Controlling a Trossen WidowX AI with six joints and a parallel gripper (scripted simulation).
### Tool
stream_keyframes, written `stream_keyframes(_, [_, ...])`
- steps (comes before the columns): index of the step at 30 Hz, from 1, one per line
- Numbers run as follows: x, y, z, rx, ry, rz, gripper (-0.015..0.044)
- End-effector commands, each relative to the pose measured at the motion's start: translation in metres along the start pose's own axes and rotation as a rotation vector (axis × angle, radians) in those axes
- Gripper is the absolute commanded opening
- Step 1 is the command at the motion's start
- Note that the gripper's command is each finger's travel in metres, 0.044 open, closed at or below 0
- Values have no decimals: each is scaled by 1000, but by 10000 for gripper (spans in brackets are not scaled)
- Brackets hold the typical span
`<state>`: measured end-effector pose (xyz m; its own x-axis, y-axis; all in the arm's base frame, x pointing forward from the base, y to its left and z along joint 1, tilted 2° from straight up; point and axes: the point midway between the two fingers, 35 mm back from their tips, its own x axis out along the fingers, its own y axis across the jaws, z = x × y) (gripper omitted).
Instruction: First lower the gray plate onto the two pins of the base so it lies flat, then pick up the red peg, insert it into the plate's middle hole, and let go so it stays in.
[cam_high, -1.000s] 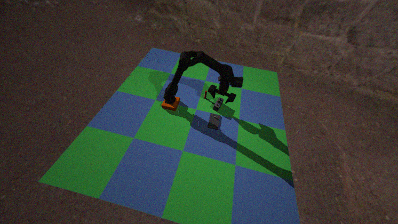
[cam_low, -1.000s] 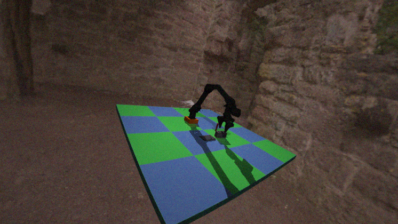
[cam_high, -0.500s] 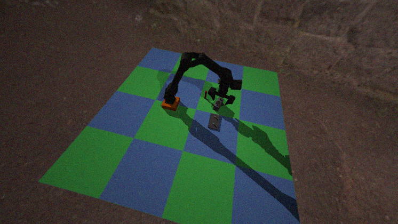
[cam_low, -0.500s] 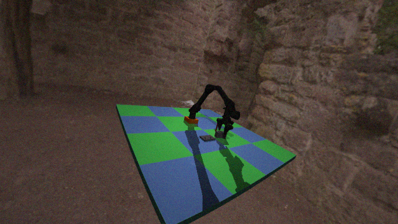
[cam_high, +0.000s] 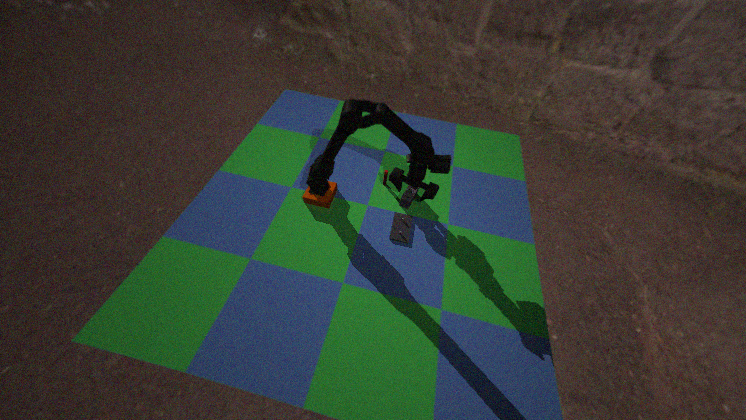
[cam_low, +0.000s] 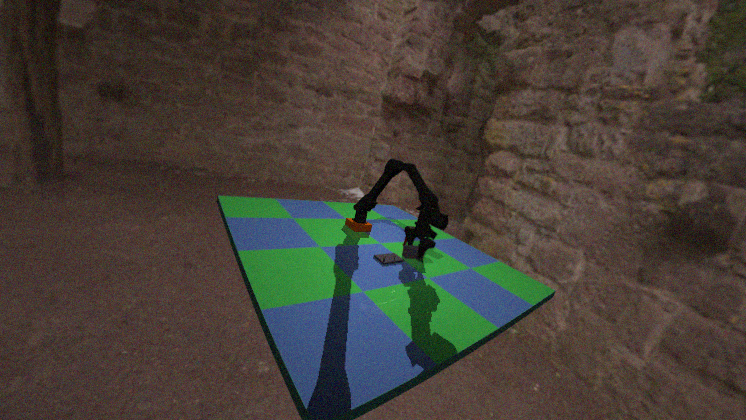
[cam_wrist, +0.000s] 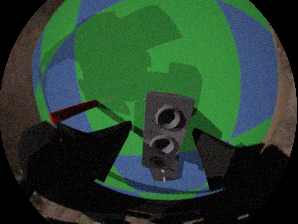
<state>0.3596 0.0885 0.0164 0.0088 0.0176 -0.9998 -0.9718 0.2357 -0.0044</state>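
The gray plate (cam_high: 408, 196) (cam_low: 410, 252) (cam_wrist: 175, 99), with round holes in a row, is apart from the base, over a green square. The flat gray base (cam_high: 403, 229) (cam_low: 388, 258) (cam_wrist: 172, 173) lies on a blue square with thin pins pointing up; the plate partly hides it in the wrist view. The red peg (cam_high: 385, 177) (cam_low: 405, 242) (cam_wrist: 75, 111) stands upright beside the plate, outside the left finger in the wrist view. My gripper (cam_high: 412, 186) (cam_low: 418, 246) (cam_wrist: 162, 128) is open and empty, pointing down above the plate, which shows between its fingers in the wrist view.
The arm rises from an orange block (cam_high: 320, 195) (cam_low: 358, 225) on the green and blue checkered mat (cam_high: 208, 307) (cam_low: 292, 344). Long arm shadows cross the mat near the base. Stone walls stand beyond the mat.
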Motion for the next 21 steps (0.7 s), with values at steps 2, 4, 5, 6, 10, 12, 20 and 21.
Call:
stream_keyframes(2, [11, 2, -2, -4, 7, 10, 440])
stream_keyframes(4, [12, 2, -2, -4, 7, 10, 440])
stream_keyframes(5, [12, 2, -2, -4, 7, 10, 414])
stream_keyframes(6, [12, 2, -2, -4, 7, 10, 387])
stream_keyframes(10, [12, 2, -2, -4, 7, 10, 282])
stream_keyframes(12, [12, 2, -2, -4, 7, 10, 230])
stream_keyframes(20, [12, 2, -2, -4, 7, 10, 98])
stream_keyframes(21, [12, 2, -2, -4, 7, 10, 92])
